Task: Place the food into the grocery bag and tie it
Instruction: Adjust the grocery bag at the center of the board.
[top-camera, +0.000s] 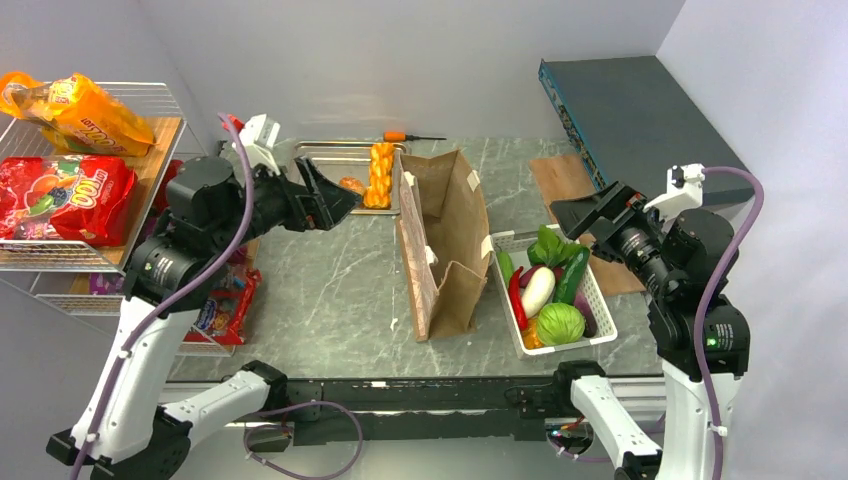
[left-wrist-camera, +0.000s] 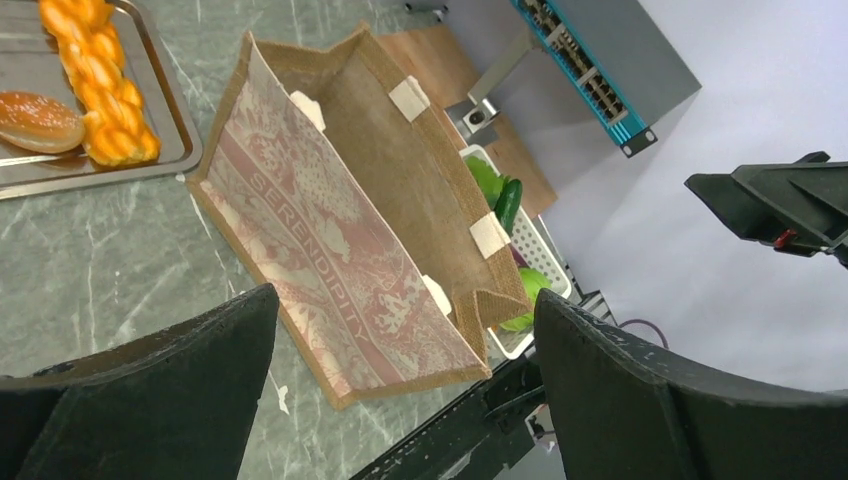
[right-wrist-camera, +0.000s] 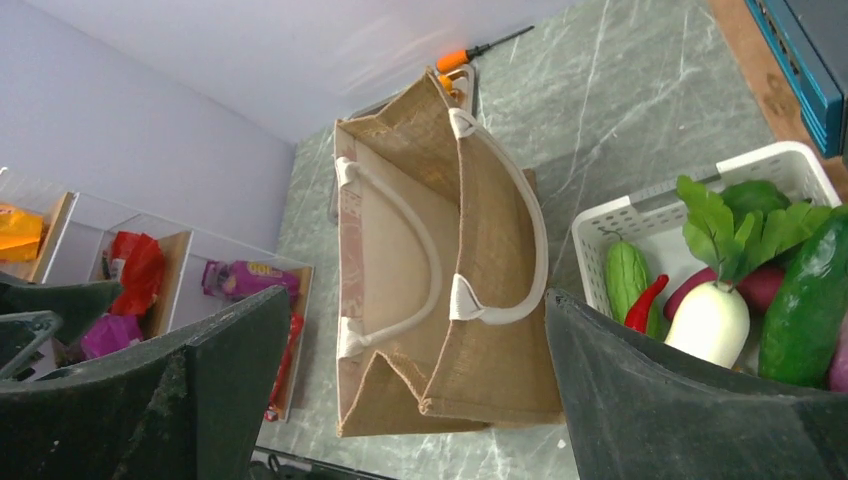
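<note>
One tall brown bag (top-camera: 445, 240) with white loop handles is standing open mid-table, between an orange braided loaf (top-camera: 380, 172) and a white plastic basket (top-camera: 566, 346) of vegetables (top-camera: 538, 290). Both the left gripper (top-camera: 338, 196) and the right gripper (top-camera: 580, 212) are hovering spread wide, gripping nothing.

The grey marbled table (top-camera: 330, 290) carries the grocery bag (top-camera: 462, 225), a white basket (top-camera: 603, 305), a metal tray (top-camera: 325, 150) and a screwdriver (top-camera: 398, 136).

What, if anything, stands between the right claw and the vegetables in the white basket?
Nothing visible does. The right claw is open, the vegetables lie uncovered in the white basket, and the grocery bag stands beside it, not between.
</note>
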